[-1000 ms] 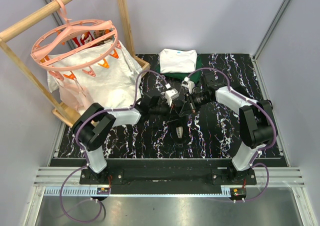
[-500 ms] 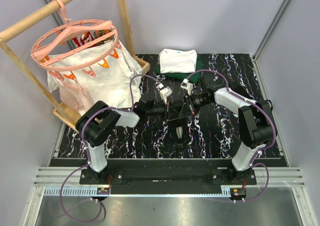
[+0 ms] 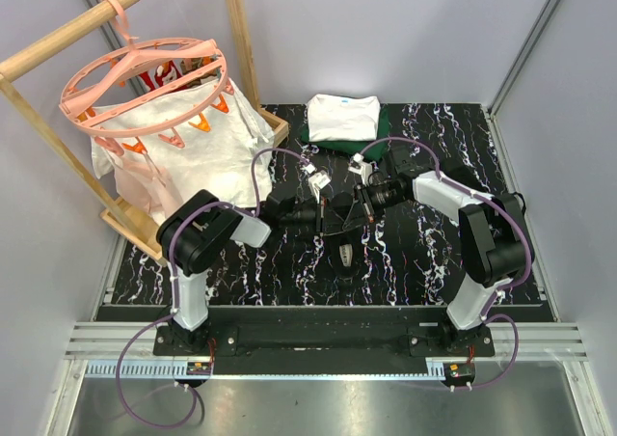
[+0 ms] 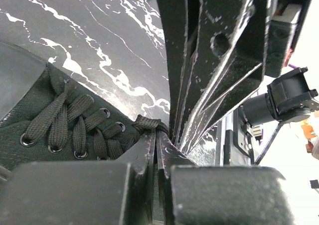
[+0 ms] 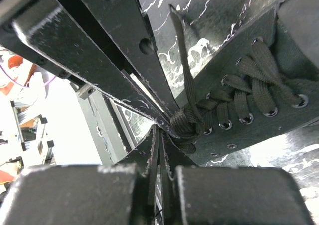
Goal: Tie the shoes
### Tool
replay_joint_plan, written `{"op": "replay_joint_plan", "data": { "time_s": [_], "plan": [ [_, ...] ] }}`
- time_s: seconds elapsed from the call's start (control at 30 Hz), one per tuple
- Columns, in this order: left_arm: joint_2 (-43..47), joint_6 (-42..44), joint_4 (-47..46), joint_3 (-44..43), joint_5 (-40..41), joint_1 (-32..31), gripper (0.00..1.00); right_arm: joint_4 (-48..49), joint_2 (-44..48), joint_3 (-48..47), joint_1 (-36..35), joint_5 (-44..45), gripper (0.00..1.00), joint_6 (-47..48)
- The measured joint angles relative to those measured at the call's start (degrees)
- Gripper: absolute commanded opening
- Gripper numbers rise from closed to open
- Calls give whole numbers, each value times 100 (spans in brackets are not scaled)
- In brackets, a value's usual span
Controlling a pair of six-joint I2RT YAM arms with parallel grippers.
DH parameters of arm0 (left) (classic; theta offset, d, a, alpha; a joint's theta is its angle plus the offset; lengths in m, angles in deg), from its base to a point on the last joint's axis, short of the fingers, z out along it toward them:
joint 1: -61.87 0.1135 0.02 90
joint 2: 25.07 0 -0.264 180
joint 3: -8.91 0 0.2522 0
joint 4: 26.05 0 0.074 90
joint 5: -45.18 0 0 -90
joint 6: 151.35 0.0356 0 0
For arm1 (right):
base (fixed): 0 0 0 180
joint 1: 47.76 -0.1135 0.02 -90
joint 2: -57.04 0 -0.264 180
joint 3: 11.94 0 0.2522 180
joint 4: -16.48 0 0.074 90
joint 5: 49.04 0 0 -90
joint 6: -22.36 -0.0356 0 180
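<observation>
The small black shoe (image 3: 345, 246) lies mid-table with a pale grey patch at its near end. Both arms reach in over it and their tips meet at its lacing. My left gripper (image 3: 338, 214) (image 4: 157, 134) is shut, with a bit of black lace (image 4: 147, 122) pinched at its tips, beside the laced eyelets of the shoe (image 4: 55, 128). My right gripper (image 3: 353, 211) (image 5: 160, 131) is shut against the knot (image 5: 187, 123) on the shoe (image 5: 269, 80), with lace at its tips. One loose lace tail (image 5: 180, 51) runs up from the knot. Each wrist view shows the other gripper's fingers crossing close overhead.
Folded white and dark green clothes (image 3: 344, 120) lie at the back of the black marbled table (image 3: 424, 262). At the left, a wooden rack (image 3: 241, 40) carries a pink round hanger (image 3: 145, 79) with a white cloth (image 3: 198, 156) draped below.
The left gripper has shifted slightly left and toward me, while the right has hardly moved. The left arm has moved its elbow slightly right and rolled its wrist. Both stayed shut.
</observation>
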Motion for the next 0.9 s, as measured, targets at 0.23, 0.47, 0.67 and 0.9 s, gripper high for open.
{"op": "replay_joint_plan", "data": {
  "time_s": [0.23,0.47,0.67,0.9],
  "plan": [
    [-72,-7,-151,4,-116,7,1,2,44,72,-26,-33,27,-96],
    [-72,-11,-278,4,-162,13,0,-39,238,72,7,-22,42,-284],
    [-72,-63,-378,4,-321,-11,0,-120,372,46,269,52,42,-435],
    [-72,-138,-490,4,-516,-79,0,-133,380,39,621,260,27,-704]
  ]
}}
